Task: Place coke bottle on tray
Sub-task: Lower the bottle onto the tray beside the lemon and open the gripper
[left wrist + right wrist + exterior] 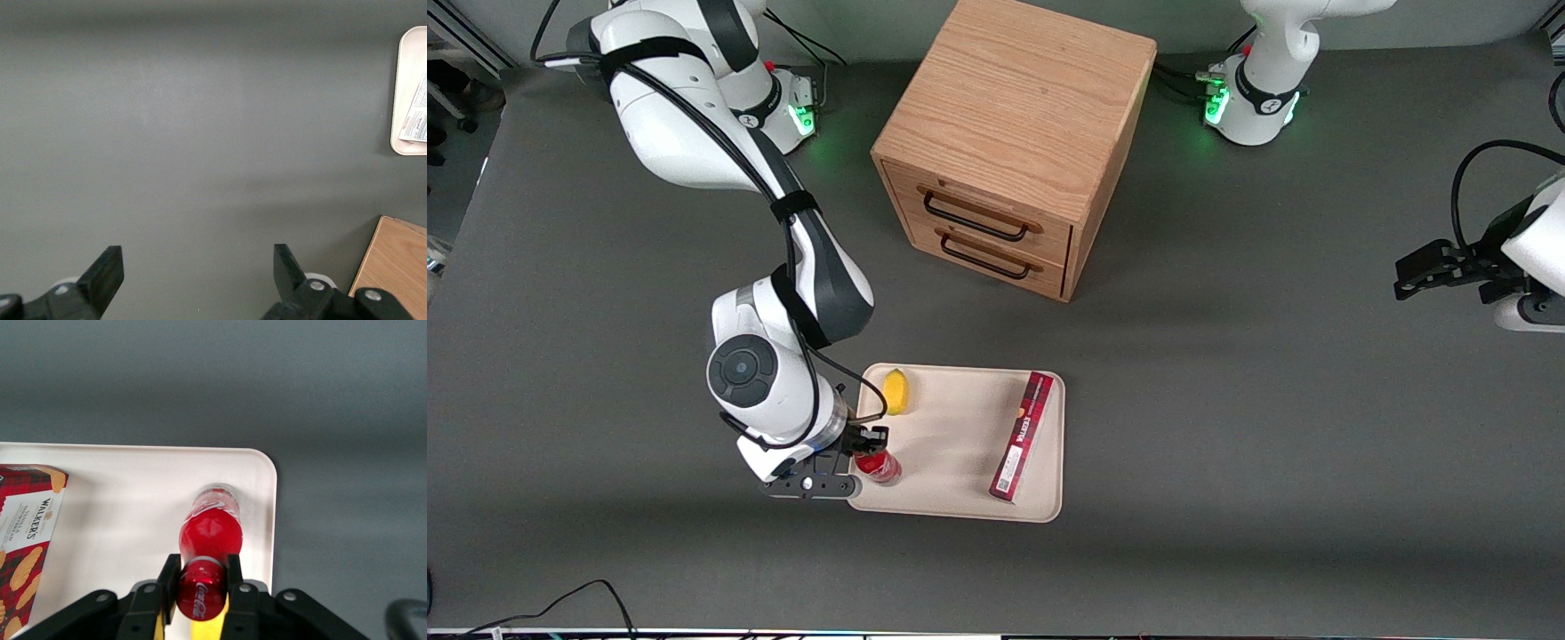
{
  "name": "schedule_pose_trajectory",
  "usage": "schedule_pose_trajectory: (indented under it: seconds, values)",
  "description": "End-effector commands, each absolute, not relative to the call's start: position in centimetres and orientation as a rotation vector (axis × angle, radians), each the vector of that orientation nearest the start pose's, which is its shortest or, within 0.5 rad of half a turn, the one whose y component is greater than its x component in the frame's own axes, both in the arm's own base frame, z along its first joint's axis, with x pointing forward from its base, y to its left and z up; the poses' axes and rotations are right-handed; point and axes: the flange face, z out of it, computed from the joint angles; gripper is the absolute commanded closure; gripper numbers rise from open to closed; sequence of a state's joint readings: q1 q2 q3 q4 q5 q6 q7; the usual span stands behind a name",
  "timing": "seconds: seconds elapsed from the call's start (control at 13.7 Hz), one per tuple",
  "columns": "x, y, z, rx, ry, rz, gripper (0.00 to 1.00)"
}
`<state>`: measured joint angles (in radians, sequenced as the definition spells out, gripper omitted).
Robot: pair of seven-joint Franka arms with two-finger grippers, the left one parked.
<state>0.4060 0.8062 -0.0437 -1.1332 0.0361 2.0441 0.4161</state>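
The coke bottle [879,466], small and red with a red cap, stands upright over the beige tray [951,444], at the tray's corner nearest the front camera and toward the working arm's end. My right gripper [867,452] is shut on the bottle's cap and neck. In the right wrist view the fingers [169,577] press both sides of the cap of the bottle [210,530], and the gripper [202,572] is above the tray [133,513], close to its rim. I cannot tell whether the bottle's base touches the tray.
A yellow lemon [895,391] and a long dark-red biscuit box [1023,436] lie on the tray; the box also shows in the right wrist view [27,540]. A wooden two-drawer cabinet [1014,133] stands farther from the front camera.
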Motion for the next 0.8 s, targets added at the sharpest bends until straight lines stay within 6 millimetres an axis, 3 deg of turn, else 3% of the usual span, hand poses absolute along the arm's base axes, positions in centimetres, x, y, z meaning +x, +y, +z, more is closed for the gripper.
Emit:
schedule_pose_trajectory:
  seconds: [0.0,0.22,0.37,0.59,0.73]
  values:
    - [72.1,29.0,33.8,-3.086,0.099,-0.173,0.00]
    - [72.1,28.0,37.1,-3.097,0.104,-0.195,0.00]
    - [71.2,26.2,42.3,-3.148,0.099,-0.185,0.00]
    - [68.8,19.4,52.9,-3.207,-0.005,-0.193,0.00]
    - [66.2,13.5,57.2,-3.215,-0.073,-0.119,0.00]
